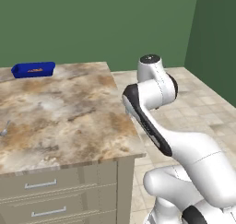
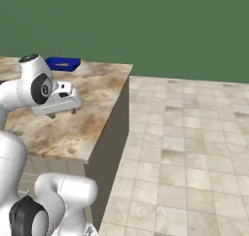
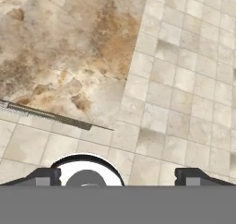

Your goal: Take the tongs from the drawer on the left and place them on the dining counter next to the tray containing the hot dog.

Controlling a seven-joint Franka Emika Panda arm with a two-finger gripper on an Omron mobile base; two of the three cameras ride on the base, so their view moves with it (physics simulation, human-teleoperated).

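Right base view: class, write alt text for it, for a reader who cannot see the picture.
The white robot arm holds its open tool just above a marbled stone dining counter. A small blue tray sits at the counter's far edge. To the right lies a beige tiled floor before a green wall.

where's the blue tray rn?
The blue tray sits at the far left corner of the dining counter in the left base view, hot dog inside; in the right base view it lies just beyond the arm's wrist.
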